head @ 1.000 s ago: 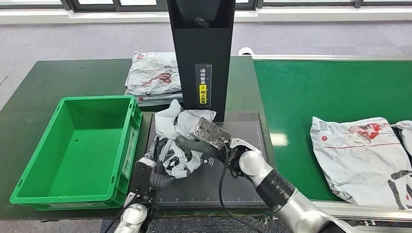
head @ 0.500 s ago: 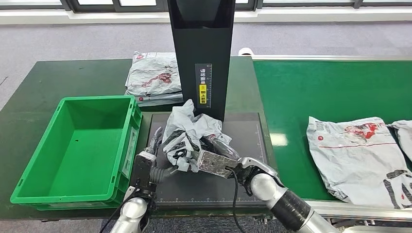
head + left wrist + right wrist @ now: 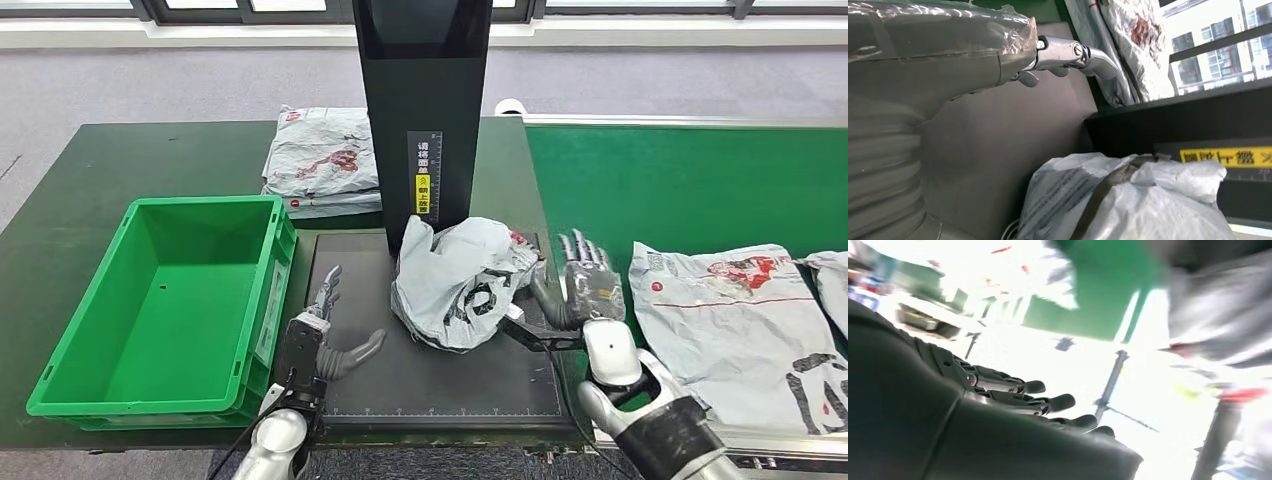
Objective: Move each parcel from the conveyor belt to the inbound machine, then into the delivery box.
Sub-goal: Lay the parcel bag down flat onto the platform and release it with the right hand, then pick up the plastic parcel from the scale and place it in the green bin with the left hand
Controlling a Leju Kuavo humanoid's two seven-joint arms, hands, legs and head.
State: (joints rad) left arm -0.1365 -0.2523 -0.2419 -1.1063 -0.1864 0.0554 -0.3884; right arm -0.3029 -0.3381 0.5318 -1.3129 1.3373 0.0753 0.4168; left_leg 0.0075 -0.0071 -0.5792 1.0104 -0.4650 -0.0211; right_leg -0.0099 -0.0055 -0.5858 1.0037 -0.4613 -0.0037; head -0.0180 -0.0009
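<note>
Flanking the parcel (image 3: 462,283): left hand (image 3: 318,335), right hand (image 3: 580,288), fingers spread.

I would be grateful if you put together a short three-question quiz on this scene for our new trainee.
1. True or false: the green crate already holds a parcel.
2. The crumpled grey parcel lies on: A) the conveyor belt B) the black scanner pad C) the floor.
3. Fill in: the right hand is beside the crumpled parcel with its fingers ____.

Key: 1 false, the crate is empty. 2 B, at the foot of the black tower. 3 spread; the left hand is open too.
</note>
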